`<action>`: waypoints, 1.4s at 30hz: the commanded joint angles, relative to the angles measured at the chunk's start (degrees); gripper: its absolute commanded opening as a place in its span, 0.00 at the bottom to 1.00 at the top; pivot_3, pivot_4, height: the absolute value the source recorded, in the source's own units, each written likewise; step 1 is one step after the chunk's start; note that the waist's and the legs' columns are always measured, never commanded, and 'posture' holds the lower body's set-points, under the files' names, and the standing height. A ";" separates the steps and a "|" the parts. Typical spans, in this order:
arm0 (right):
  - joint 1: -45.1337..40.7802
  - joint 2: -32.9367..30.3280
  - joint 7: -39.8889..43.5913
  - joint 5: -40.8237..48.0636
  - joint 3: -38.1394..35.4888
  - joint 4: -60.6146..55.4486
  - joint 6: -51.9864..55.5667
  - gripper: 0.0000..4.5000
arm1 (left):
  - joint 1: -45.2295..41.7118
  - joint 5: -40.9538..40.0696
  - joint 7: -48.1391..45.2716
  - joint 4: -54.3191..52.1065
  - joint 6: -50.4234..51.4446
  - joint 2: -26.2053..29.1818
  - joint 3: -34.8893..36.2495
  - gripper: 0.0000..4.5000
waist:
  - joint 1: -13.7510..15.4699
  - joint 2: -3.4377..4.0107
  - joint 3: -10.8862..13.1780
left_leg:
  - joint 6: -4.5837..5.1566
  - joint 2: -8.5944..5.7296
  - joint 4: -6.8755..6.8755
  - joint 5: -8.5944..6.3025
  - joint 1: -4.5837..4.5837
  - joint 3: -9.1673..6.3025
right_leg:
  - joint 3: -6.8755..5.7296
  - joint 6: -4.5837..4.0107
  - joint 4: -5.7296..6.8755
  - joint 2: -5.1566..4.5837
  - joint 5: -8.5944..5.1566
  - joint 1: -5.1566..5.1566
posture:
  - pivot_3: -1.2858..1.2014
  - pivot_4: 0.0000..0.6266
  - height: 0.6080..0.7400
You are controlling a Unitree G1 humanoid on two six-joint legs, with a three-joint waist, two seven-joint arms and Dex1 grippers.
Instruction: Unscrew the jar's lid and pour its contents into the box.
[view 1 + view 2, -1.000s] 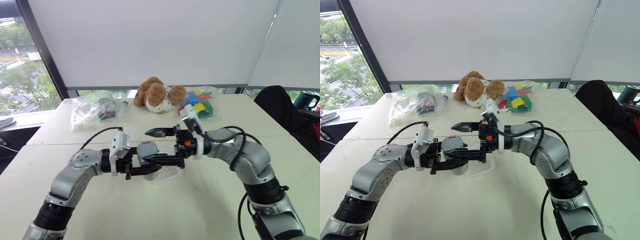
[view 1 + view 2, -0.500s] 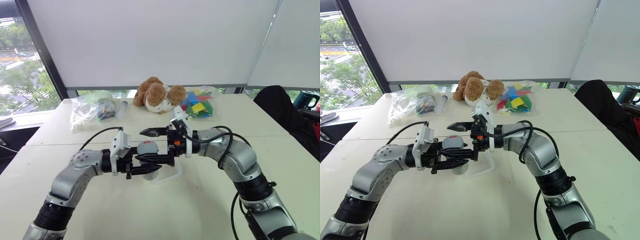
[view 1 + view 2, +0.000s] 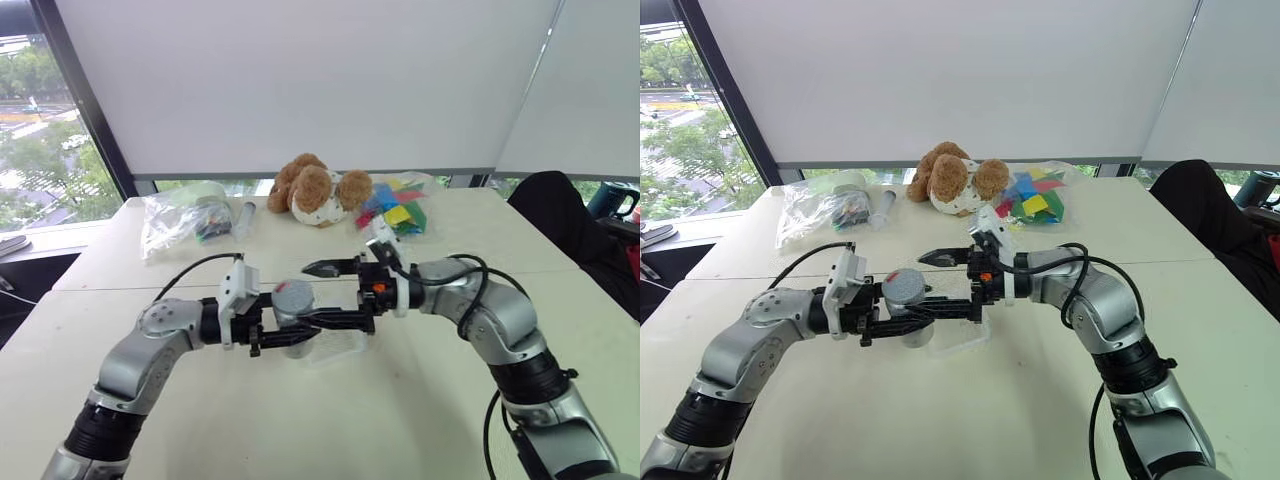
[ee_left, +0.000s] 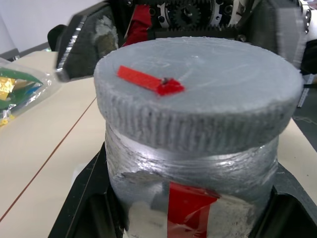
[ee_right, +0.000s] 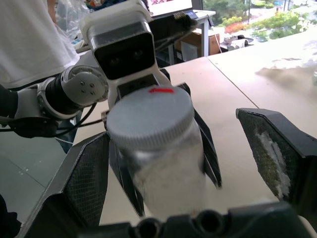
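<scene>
My left gripper [image 3: 288,326] is shut on the jar [image 3: 291,312], a small silvery cylinder with a red patch [image 4: 190,206], and holds it upright just above the table. The grey lid [image 4: 198,94], marked with a red strip, sits on the jar. From the other side my right gripper [image 3: 312,293] reaches in, open. One of its fingers [image 5: 84,183] stands on each side of the lid [image 5: 150,116], apart from it. The box [image 3: 342,346], a shallow clear tray, lies on the table under the two grippers. The contents are hidden inside the jar.
At the back of the table lie a brown teddy bear [image 3: 312,190], a clear bag of coloured pieces [image 3: 398,210] and another clear bag [image 3: 182,220]. A black chair [image 3: 560,215] stands at the right. A person in a white shirt [image 5: 29,39] stands beyond my left arm.
The right gripper, still open, moved in over the lid and has drawn back to the right. The left gripper and the jar have kept still.
</scene>
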 commanded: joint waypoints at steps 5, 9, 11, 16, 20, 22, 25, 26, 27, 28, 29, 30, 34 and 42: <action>0.57 -1.61 4.26 4.53 -4.91 -0.76 0.06 0.98 | -0.05 -0.89 -1.13 -1.94 -0.51 0.44 0.98 0.48 | -0.15 0.00 0.00 | 0.00 0.00 0.00 0.00 0.00 0.00 | 0.00 0.00 0.00 0.00 0.00 0.00 | 0.52 0.24 1.00; -0.32 0.19 2.89 7.15 -5.12 -2.69 1.85 0.98 | 0.11 -0.87 -1.23 -2.11 -0.37 0.50 1.07 0.48 | -0.06 0.00 0.00 | 0.00 0.02 0.00 0.00 0.01 0.00 | 0.00 0.00 0.02 0.01 0.00 0.00 | 0.52 0.24 1.00; -1.16 2.30 0.64 7.14 -3.36 -4.62 2.86 0.98 | 0.14 -0.83 -1.18 -2.07 -0.36 0.43 1.06 0.48 | -0.09 0.00 0.00 | 0.00 0.02 0.00 0.00 0.01 0.00 | 0.00 0.00 0.01 0.01 0.00 0.00 | 0.52 0.24 1.00; -3.35 6.86 -4.65 3.58 0.57 -5.30 3.51 0.98 | 0.04 -0.75 -1.04 -1.83 -0.40 0.01 0.77 0.48 | -0.12 0.00 0.00 | 0.00 0.02 0.00 0.00 0.01 -0.01 | 0.01 0.00 0.18 0.00 0.00 -0.08 | 0.52 0.24 1.00; -4.30 7.65 -5.36 1.68 1.71 -4.05 2.45 0.98 | 0.04 -0.81 -1.00 -1.97 -0.35 -0.15 0.65 0.48 | 0.15 0.00 0.00 | -0.04 0.00 0.04 0.02 -0.02 -0.03 | 0.01 -0.01 0.18 -0.02 0.00 -0.07 | 0.52 0.24 1.00; -4.95 7.92 -5.09 0.76 2.50 -3.22 2.01 0.98 | 0.05 -0.76 -0.92 -1.95 -0.38 -0.28 0.56 0.48 | 0.02 0.00 0.00 | -0.04 -0.01 0.06 0.02 -0.03 -0.02 | 0.01 -0.01 0.18 -0.02 0.00 -0.08 | 0.52 0.24 1.00; -5.37 8.14 -4.53 -0.38 3.17 -2.38 1.21 0.98 | 0.05 -0.76 -0.82 -1.98 -0.35 -0.40 0.51 0.48 | -0.08 0.00 0.00 | -0.04 -0.01 0.04 0.02 -0.02 -0.02 | 0.01 -0.01 0.29 -0.01 0.00 -0.14 | 0.52 0.24 1.00; -5.55 8.30 -4.39 -0.67 3.21 -1.73 0.85 0.98 | 0.04 -0.78 -0.76 -2.00 -0.33 -0.46 0.51 0.48 | -0.08 0.00 0.00 | -0.04 -0.01 0.04 0.02 -0.02 -0.01 | 0.01 -0.01 0.34 -0.01 0.00 -0.18 | 0.52 0.24 1.00; -5.68 8.43 -4.33 -0.88 3.19 -1.14 0.66 0.98 | 0.05 -0.79 -0.70 -2.01 -0.31 -0.50 0.51 0.48 | -0.09 0.00 0.00 | -0.04 -0.01 0.04 0.02 -0.03 -0.01 | 0.01 -0.01 0.38 -0.01 0.00 -0.21 | 0.52 0.24 1.00; -5.77 8.53 -4.27 -1.01 3.13 -0.74 0.56 0.98 | 0.06 -0.80 -0.66 -2.03 -0.29 -0.53 0.51 0.48 | -0.10 0.00 0.00 | -0.04 -0.01 0.04 0.02 -0.03 -0.01 | 0.01 -0.01 0.42 -0.01 0.00 -0.23 | 0.52 0.24 1.00; -5.73 8.35 -3.90 -1.34 3.14 -0.24 0.21 0.98 | 0.09 -0.81 -0.65 -2.04 -0.30 -0.54 0.53 0.48 | -0.10 0.00 0.00 | -0.04 -0.01 0.04 0.02 -0.03 0.00 | 0.01 -0.01 0.45 -0.01 0.00 -0.25 | 0.52 0.24 1.00; -5.62 8.13 -3.54 -1.59 3.08 0.11 -0.03 0.98 | 0.13 -0.80 -0.60 -2.11 -0.28 -0.55 0.53 0.48 | -0.10 0.00 0.00 | -0.04 -0.01 0.04 0.02 -0.03 0.00 | 0.01 -0.02 0.48 -0.01 0.00 -0.27 | 0.52 0.24 1.00; -5.26 7.49 -2.50 -2.35 2.60 1.41 -1.08 0.98 | 0.22 -0.84 -0.50 -2.21 -0.31 -0.45 0.55 0.48 | -0.10 0.00 0.00 | -0.04 -0.01 0.04 0.02 -0.03 0.00 | 0.02 -0.02 0.51 0.00 0.00 -0.29 | 0.52 0.24 1.00; -3.69 5.14 0.04 -1.53 0.81 1.62 -1.65 0.98 | 0.25 -0.99 -0.58 -2.30 -0.24 -0.18 0.58 0.48 | -0.07 0.00 0.00 | -0.04 -0.01 0.05 0.02 -0.04 0.01 | 0.03 -0.02 0.51 0.00 0.00 -0.30 | 0.52 0.24 1.00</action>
